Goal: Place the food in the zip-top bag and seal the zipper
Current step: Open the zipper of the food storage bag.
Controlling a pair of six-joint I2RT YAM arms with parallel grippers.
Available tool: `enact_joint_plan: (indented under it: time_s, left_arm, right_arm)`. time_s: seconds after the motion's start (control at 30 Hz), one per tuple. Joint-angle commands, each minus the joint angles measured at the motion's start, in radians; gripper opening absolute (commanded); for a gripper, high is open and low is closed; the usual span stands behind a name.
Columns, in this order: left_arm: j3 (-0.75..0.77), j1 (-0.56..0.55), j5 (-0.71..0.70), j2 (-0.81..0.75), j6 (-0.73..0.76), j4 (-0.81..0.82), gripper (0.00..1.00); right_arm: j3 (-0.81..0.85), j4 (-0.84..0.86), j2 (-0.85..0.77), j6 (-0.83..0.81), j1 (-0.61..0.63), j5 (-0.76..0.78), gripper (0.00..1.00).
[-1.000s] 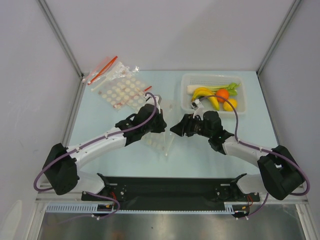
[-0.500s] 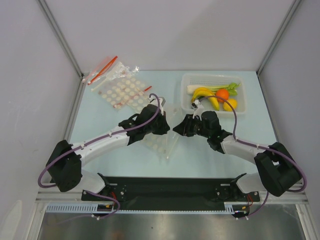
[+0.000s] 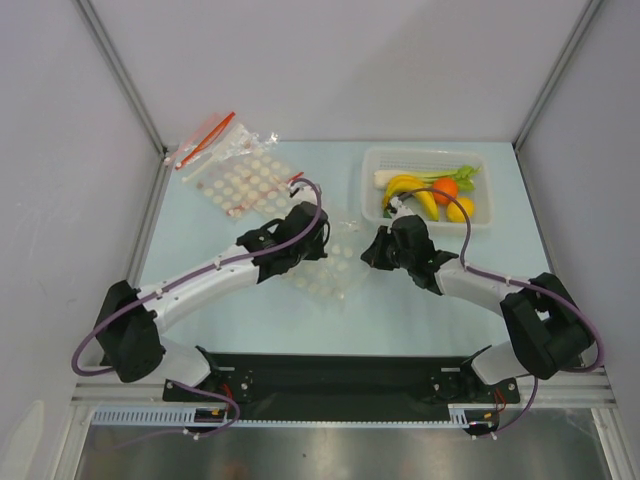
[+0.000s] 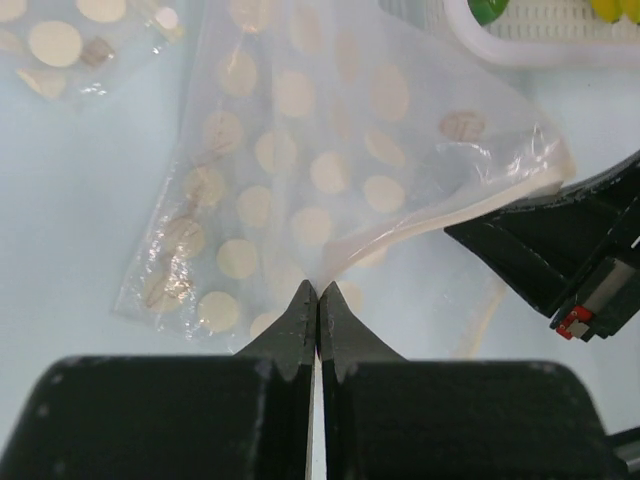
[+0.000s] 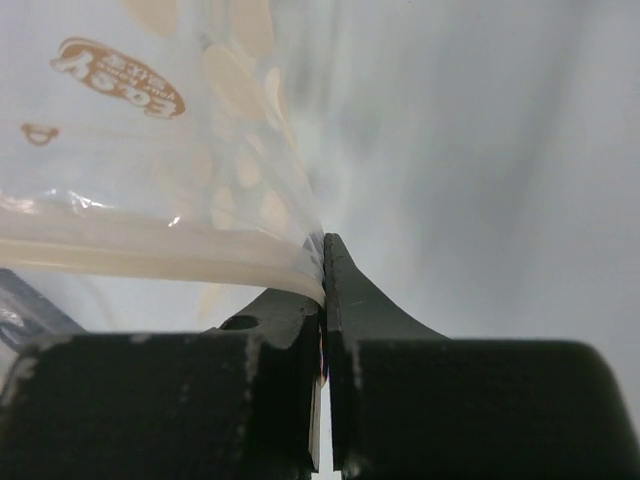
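Zip-top bag (image 3: pixel 330 270): lies mid-desk, between the two hands, partly lifted and creased. No food shows inside it in any view.

Zipper (image 5: pixel 150 258): the pale strip runs from the right hand's fingertips off to the left of the right wrist view. Cannot tell whether the mouth is parted or pressed closed.

Right hand (image 3: pixel 372 248): clenched, fingertips together on the zipper end of the bag.

Left hand (image 3: pixel 308 240): clenched, tips pinching the film at the bag's edge on the opposite side from the right hand.

Food (image 3: pixel 432 190): all in the white basket (image 3: pixel 425 152) at the far right of the desk (image 3: pixel 200 250). Banana (image 3: pixel 405 187), orange (image 3: pixel 445 188), lemon (image 3: pixel 460 208), green vegetable (image 3: pixel 466 172) and leek (image 3: pixel 392 177) are untouched.

Spare dotted bags (image 3: pixel 235 180): heaped far left, apart from the working bag.

Progress, judged: early. Bag is gripped at two points, which looks like preparation for pulling the mouth open. Left to do: open it, load five items, seal the zipper.
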Motion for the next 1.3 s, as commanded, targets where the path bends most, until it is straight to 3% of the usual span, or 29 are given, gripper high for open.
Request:
enact_joint_plan:
  time_s: [0.0, 0.43, 0.53, 0.67, 0.77, 1.0, 1.1, 1.13, 1.17, 1.2, 1.27]
  left_arm:
    - [0.052, -0.012, -0.115, 0.004, 0.017, -0.077, 0.00]
    - [0.187, -0.074, -0.287, 0.177, 0.094, -0.189, 0.06]
    - [0.206, -0.097, -0.284, 0.201, 0.109, -0.189, 0.17]
    - [0.193, -0.107, -0.267, 0.195, 0.125, -0.162, 0.41]
    - [0.183, -0.109, -0.258, 0.191, 0.134, -0.145, 0.45]
    - [0.215, -0.124, -0.225, 0.256, 0.145, -0.143, 0.44]
    - [0.218, -0.143, -0.233, 0.262, 0.154, -0.133, 0.31]
    - [0.221, -0.146, -0.245, 0.260, 0.154, -0.137, 0.23]
    - [0.227, -0.152, -0.277, 0.256, 0.152, -0.155, 0.06]
    - [0.232, -0.153, -0.302, 0.254, 0.142, -0.171, 0.00]
    - [0.247, -0.158, -0.348, 0.244, 0.128, -0.221, 0.00]
  right_arm:
    - [0.035, -0.040, -0.012, -0.016, -0.003, 0.064, 0.00]
    - [-0.012, 0.058, -0.078, -0.025, 0.006, -0.045, 0.00]
    - [-0.014, 0.061, -0.084, -0.025, 0.006, -0.051, 0.00]
    - [-0.017, 0.062, -0.090, -0.027, 0.006, -0.056, 0.00]
    - [-0.017, 0.065, -0.088, -0.025, 0.006, -0.062, 0.00]
    - [-0.020, 0.093, -0.079, -0.019, 0.006, -0.099, 0.00]
    - [-0.020, 0.095, -0.075, -0.019, 0.004, -0.107, 0.00]
    - [-0.021, 0.098, -0.073, -0.017, 0.004, -0.111, 0.00]
    - [-0.021, 0.101, -0.061, -0.011, -0.005, -0.123, 0.00]
    - [-0.020, 0.104, -0.053, -0.007, -0.011, -0.134, 0.00]
    - [-0.021, 0.128, -0.026, 0.010, -0.037, -0.174, 0.00]
